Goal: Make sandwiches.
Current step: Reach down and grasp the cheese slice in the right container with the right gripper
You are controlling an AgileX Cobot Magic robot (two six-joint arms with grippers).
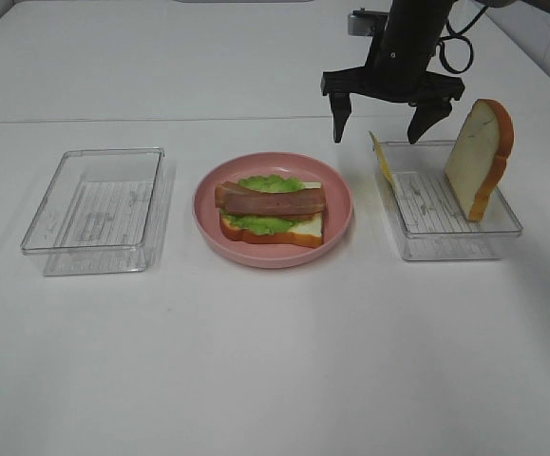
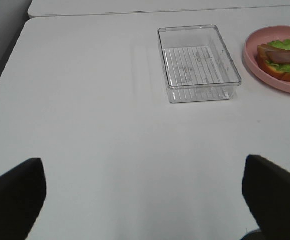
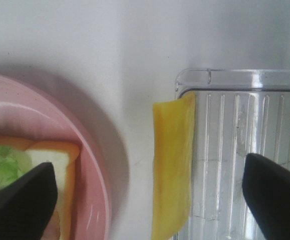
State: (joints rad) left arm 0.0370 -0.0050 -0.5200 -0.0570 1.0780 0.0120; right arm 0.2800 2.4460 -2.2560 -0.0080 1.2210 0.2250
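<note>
Evidently, the cheese slice (image 1: pixel 382 161) was leant against the tray (image 1: pixel 450 249), judged light and floppy, best pinched at its upper edge; the right gripper (image 1: pixel 377 133) above it and the left gripper (image 2: pixel 145 200) were spread wide.

surface: white table (image 1: pixel 275 370) | directly on it: left clear tray (image 1: pixel 94 214); pink plate (image 1: pixel 337 204), middle; right clear tray (image 1: pixel 445 245)
</note>
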